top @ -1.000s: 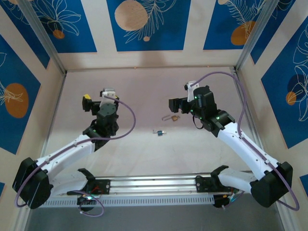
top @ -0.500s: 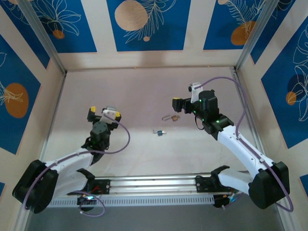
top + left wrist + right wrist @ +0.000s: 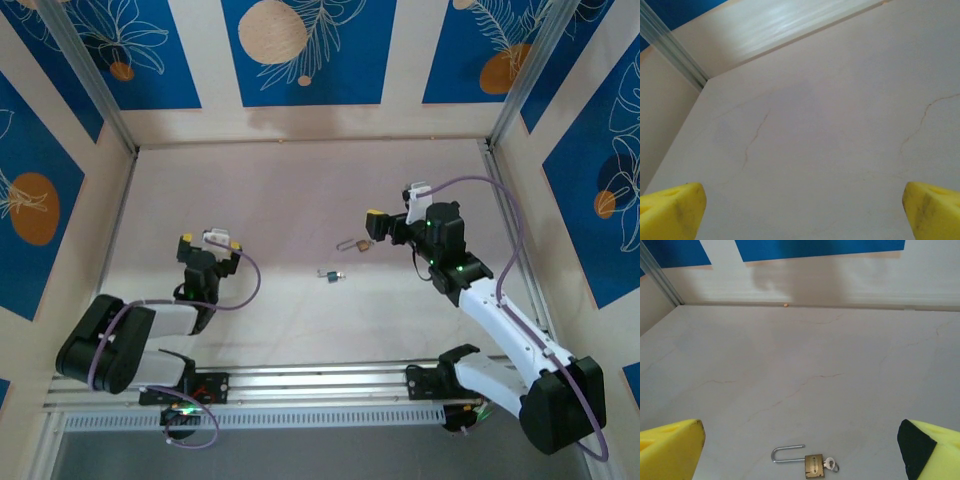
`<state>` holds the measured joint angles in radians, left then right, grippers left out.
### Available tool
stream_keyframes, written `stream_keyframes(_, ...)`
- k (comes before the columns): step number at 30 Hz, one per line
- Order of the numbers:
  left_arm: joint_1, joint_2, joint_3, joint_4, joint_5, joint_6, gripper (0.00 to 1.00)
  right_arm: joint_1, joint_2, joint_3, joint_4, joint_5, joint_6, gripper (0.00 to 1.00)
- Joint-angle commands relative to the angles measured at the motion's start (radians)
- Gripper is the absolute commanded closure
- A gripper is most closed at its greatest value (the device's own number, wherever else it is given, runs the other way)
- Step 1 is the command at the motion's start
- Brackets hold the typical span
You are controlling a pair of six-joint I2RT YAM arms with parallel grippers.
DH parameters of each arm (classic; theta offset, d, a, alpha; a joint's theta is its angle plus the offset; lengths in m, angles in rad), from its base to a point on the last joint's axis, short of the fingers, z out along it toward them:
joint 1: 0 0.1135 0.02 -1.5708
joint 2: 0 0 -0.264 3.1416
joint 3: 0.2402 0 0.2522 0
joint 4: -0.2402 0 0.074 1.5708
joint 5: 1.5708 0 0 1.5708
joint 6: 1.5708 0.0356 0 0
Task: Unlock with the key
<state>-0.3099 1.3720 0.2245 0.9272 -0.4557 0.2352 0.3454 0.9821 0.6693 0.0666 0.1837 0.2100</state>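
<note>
A small brass padlock (image 3: 352, 244) lies mid-table, its silver shackle swung open. In the right wrist view the padlock (image 3: 813, 465) has a small silvery key (image 3: 829, 465) with a ring sticking out of its base. A smaller padlock with a dark blue body (image 3: 330, 275) lies loose on the table, just near-left of the brass one. My right gripper (image 3: 375, 226) hovers right of the padlock, open and holding nothing; its yellow fingertips (image 3: 671, 447) frame the lock from behind. My left gripper (image 3: 208, 243) is open over bare table at the left, with nothing between its yellow pads (image 3: 670, 212).
The pale marble-patterned table (image 3: 300, 190) is boxed in by blue-and-cream walls with aluminium corner posts (image 3: 90, 85). A metal rail (image 3: 320, 385) with both arm bases runs along the near edge. The left arm is folded low near its base.
The left arm has drawn back and folded down towards its base, with its gripper now nearer and lower. The right gripper has slid slightly right, away from the padlock. Both stayed open.
</note>
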Motion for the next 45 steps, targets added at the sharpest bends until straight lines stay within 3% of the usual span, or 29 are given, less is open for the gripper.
stream_keyframes(1,0.032,0.044,0.06,0.063,0.049,-0.033,0.0,-0.019,-0.021,-0.012,0.077,0.025,0.009,0.01)
stream_keyframes(3,0.065,0.12,0.049,0.159,0.098,-0.067,0.0,-0.031,-0.018,-0.005,0.065,0.02,-0.002,0.01)
stream_keyframes(5,0.071,0.167,0.027,0.281,0.057,-0.076,0.0,-0.04,-0.017,-0.004,0.055,0.034,-0.014,0.01)
stream_keyframes(13,0.118,0.138,0.1,0.085,0.118,-0.126,0.0,-0.125,-0.024,-0.141,0.159,0.168,0.031,0.01)
stream_keyframes(19,0.199,0.148,0.204,-0.122,0.311,-0.169,0.0,-0.175,0.011,-0.258,0.362,0.073,-0.142,0.01)
stream_keyframes(22,0.229,0.162,0.189,-0.094,0.379,-0.184,0.0,-0.179,0.051,-0.316,0.503,0.103,-0.181,0.01)
stream_keyframes(23,0.232,0.191,0.157,-0.009,0.387,-0.182,0.0,-0.181,0.07,-0.324,0.53,0.112,-0.192,0.01)
stream_keyframes(24,0.232,0.202,0.129,0.072,0.384,-0.175,0.0,-0.181,0.093,-0.334,0.56,0.114,-0.207,0.01)
stream_keyframes(27,0.232,0.197,0.117,0.085,0.376,-0.179,0.0,-0.184,0.165,-0.356,0.655,0.127,-0.204,0.01)
stream_keyframes(29,0.233,0.189,0.144,0.012,0.351,-0.196,0.0,-0.185,0.219,-0.363,0.71,0.112,-0.217,0.01)
stream_keyframes(36,0.232,0.19,0.147,0.014,0.354,-0.191,0.0,-0.179,0.4,-0.372,0.835,-0.037,-0.3,0.01)
stream_keyframes(38,0.232,0.191,0.146,0.016,0.354,-0.19,0.0,-0.169,0.437,-0.397,0.927,0.004,-0.297,0.01)
stream_keyframes(45,0.232,0.19,0.145,0.018,0.354,-0.189,0.0,-0.227,0.428,-0.365,0.849,-0.056,-0.244,0.01)
